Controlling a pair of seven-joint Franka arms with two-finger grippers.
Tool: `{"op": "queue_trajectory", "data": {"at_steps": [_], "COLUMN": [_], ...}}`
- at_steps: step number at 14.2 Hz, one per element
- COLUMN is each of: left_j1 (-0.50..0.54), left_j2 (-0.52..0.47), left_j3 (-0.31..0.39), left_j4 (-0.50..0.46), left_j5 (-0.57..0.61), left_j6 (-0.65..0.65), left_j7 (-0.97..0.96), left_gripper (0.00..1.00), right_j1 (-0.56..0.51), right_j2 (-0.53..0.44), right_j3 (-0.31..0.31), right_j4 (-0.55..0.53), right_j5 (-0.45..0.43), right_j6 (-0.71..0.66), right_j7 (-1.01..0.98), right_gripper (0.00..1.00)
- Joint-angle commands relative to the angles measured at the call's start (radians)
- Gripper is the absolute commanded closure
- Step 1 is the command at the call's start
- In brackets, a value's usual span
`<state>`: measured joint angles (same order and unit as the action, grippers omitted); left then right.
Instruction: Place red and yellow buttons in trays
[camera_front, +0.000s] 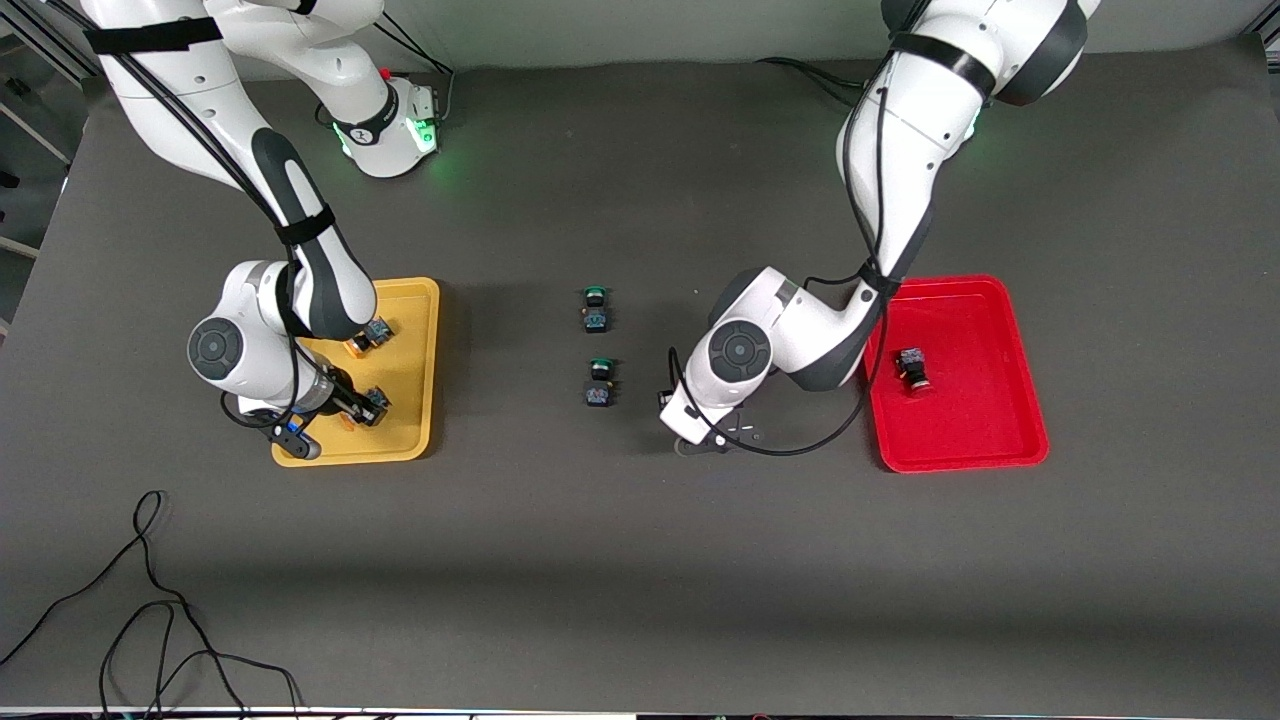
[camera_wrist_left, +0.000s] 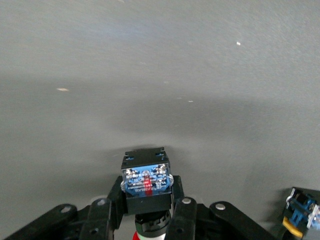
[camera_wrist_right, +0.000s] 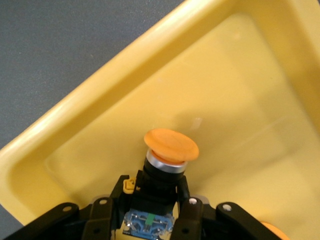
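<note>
Left gripper (camera_wrist_left: 146, 212) clamped on red-capped button (camera_wrist_left: 145, 180) at table (camera_front: 640, 560) level; right gripper (camera_wrist_right: 150, 207) gripping orange-capped button (camera_wrist_right: 167, 150) — inside yellow tray (camera_wrist_right: 90, 115).

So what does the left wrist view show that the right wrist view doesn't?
Only left wrist: the left claw closed on a red button, with grey table around it. Only right wrist: the right claw closed on a yellow button over the yellow tray, with another yellow cap at the edge. Both: a claw gripping one button by its dark body.
</note>
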<state>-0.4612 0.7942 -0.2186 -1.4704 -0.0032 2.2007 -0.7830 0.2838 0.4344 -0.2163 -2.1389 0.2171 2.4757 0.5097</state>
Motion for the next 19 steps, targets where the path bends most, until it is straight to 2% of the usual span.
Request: {"op": "queue_trajectory", "data": {"at_steps": [1, 2, 5, 8, 11, 13, 15, 17, 18, 19], "left_j1": [0.094, 0.134, 0.261, 0.431, 0.605, 0.644, 0.668, 0.670, 0.668, 0.668], "left_j2": [-0.186, -0.241, -0.369, -0.481, -0.492, -0.443, -0.415, -0.402, -0.402, -0.398], "left_j3": [-0.022, -0.024, -0.022, -0.016, -0.016, -0.016, -0.015, 0.002, 0.011, 0.012], "left_j4": [-0.033, -0.059, -0.152, -0.307, -0.369, -0.408, -0.523, -0.626, -0.643, -0.643], "left_j5": [-0.046, -0.067, -0.081, -0.046, 0.023, 0.098, 0.161, 0.183, 0.186, 0.187], "left_j6": [-0.223, -0.266, -0.387, -0.408, -0.391, -0.279, -0.083, 0.078, 0.102, 0.100], "left_j7": [0.034, 0.077, 0.196, 0.391, 0.623, 0.659, 0.663, 0.662, 0.662, 0.663], "left_gripper": [1.00, 1.00, 1.00, 1.00, 1.00, 1.00, 1.00, 1.00, 1.00, 0.99], "right_j1": [0.008, 0.009, 0.009, 0.008, 0.008, 0.006, -0.020, -0.049, -0.076, -0.112], "right_j2": [-0.003, -0.011, -0.075, -0.222, -0.374, -0.448, -0.540, -0.623, -0.649, -0.652], "right_j3": [-0.005, -0.005, -0.005, -0.005, 0.008, 0.032, 0.083, 0.138, 0.156, 0.158], "right_j4": [0.001, 0.001, 0.011, 0.014, 0.025, 0.057, 0.060, 0.060, 0.071, 0.100], "right_j5": [0.013, 0.015, 0.015, 0.013, -0.007, -0.059, -0.174, -0.252, -0.289, -0.285], "right_j6": [0.011, 0.002, -0.062, -0.159, -0.250, -0.357, -0.429, -0.460, -0.462, -0.475], "right_j7": [-0.013, -0.004, 0.003, -0.011, -0.020, -0.063, -0.079, -0.146, -0.219, -0.258], "right_gripper": [0.08, 0.00, 0.00, 0.00, 0.00, 0.00, 0.00, 0.00, 0.00, 0.00]}}
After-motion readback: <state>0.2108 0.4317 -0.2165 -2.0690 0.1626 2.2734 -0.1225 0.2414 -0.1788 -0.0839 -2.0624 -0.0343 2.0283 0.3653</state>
